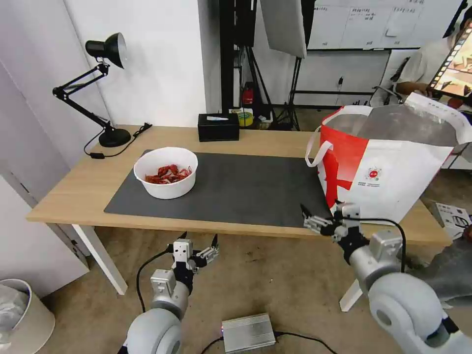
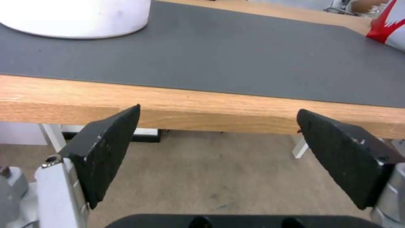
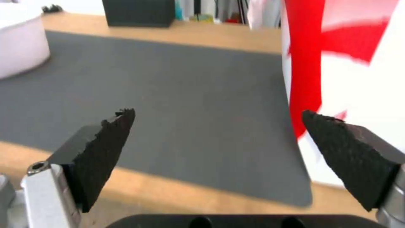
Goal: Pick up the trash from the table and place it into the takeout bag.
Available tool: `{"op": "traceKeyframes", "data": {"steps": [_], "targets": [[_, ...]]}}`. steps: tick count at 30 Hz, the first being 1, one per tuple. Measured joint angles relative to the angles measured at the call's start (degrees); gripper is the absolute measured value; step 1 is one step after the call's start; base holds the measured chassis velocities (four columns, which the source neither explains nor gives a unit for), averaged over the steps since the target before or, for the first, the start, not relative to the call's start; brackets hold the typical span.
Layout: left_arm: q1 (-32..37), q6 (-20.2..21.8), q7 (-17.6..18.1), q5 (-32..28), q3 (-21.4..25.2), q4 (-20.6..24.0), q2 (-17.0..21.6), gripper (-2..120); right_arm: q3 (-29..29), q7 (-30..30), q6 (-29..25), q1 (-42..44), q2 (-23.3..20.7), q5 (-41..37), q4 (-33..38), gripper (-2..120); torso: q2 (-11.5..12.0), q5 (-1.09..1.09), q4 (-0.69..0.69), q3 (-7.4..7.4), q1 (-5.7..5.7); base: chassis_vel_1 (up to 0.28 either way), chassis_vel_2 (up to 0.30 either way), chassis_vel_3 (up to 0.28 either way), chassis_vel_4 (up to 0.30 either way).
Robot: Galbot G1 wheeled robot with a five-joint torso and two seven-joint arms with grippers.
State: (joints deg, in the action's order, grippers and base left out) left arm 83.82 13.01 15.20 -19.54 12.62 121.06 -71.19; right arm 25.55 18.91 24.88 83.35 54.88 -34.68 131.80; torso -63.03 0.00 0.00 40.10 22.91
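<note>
A light-wood desk (image 1: 236, 142) with white legs is seen across the middle of the head view, with a dark grey mat (image 1: 246, 187) laid over its centre. On the mat's left end a white round bowl (image 1: 166, 172) is set upright, with red crayfish shells heaped inside; how deep the heap goes cannot be made out. At the right end of the desk a large white-and-red bag (image 1: 388, 162) is stood upright with its mouth open upward, silver lining showing. The bag's interior is hidden by its front wall, and its far right side is cut off by the frame edge.

At the desk's back edge a black tissue box (image 1: 218, 127) is placed; at upper left a black lamp (image 1: 98, 88) is angled over the desk's corner. Beyond are white walls, a dark stand and a brownish floor.

The left gripper (image 1: 200, 248) is held below the desk's front edge, lower centre-left, its fingers spread apart on nothing. The right gripper (image 1: 319, 219) is held at the front edge just beside the bag's base, its fingers likewise spread and bare.
</note>
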Motion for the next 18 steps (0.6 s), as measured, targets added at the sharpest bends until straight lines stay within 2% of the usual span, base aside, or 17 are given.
{"op": "traceKeyframes", "data": {"steps": [8,18], "targets": [[0.08,-0.01,-0.04,0.01,0.13,0.19,0.18,100,-0.54,3.65,1.28,4.18,1.38,-2.53,0.98,100,0.0,0.0,0.0,0.0,0.0,0.0,0.0,0.0,0.0],[-0.01,-0.16,-0.08,-0.33,0.41,0.31,0.76,100,-0.71,5.34,1.51,4.47,2.13,-2.86,1.06,100,0.01,0.0,0.0,0.0,0.0,0.0,0.0,0.0,0.0]]}}
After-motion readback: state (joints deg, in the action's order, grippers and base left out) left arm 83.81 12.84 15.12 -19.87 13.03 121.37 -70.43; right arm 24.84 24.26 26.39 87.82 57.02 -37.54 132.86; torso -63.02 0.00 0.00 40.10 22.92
